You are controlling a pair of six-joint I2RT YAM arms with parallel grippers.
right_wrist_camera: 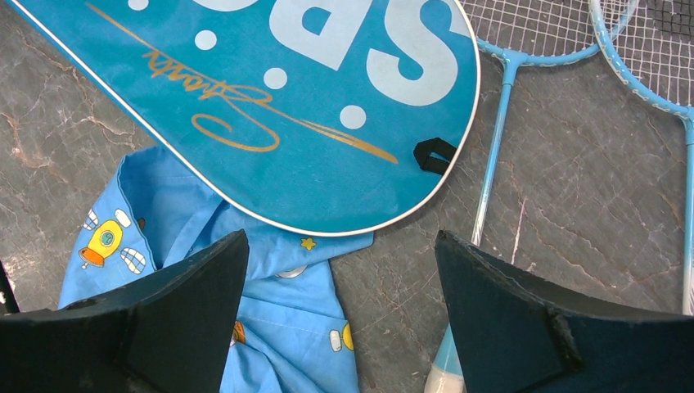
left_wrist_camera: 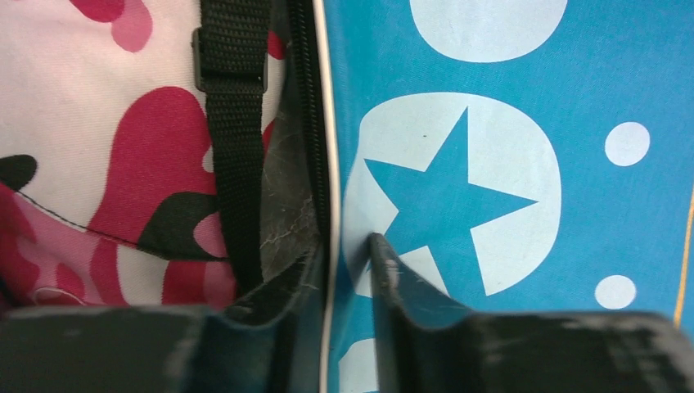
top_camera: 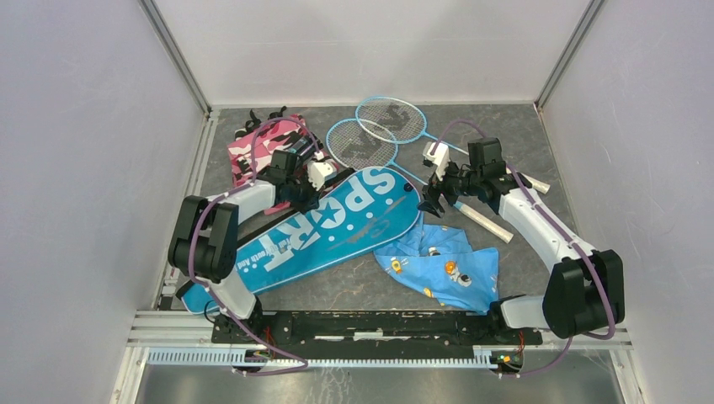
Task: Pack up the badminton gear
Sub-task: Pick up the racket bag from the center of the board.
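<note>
The cover point(top_camera: 337, 223) is laid flat across the middle of the bench point(top_camera: 522, 135), with its narrow end toward 7 o'clock and its rounded end toward 1 o'clock. A racquet point(top_camera: 362, 143) and a second racquet point(top_camera: 391, 118) are laid at the cover's 12 o'clock, heads close together, shafts run toward 4 o'clock. The cloth point(top_camera: 442, 265) is crumpled at 5 o'clock of the rounded end and is partly covered by it. The bag point(top_camera: 261, 147) is seen just beside the cover at 10 o'clock.

The left gripper point(left_wrist_camera: 348, 254) is set narrowly about the cover's piped edge; whether that edge is pinched cannot be told. The right gripper point(right_wrist_camera: 342, 246) is spread wide and held empty above the rounded end and the cloth.
</note>
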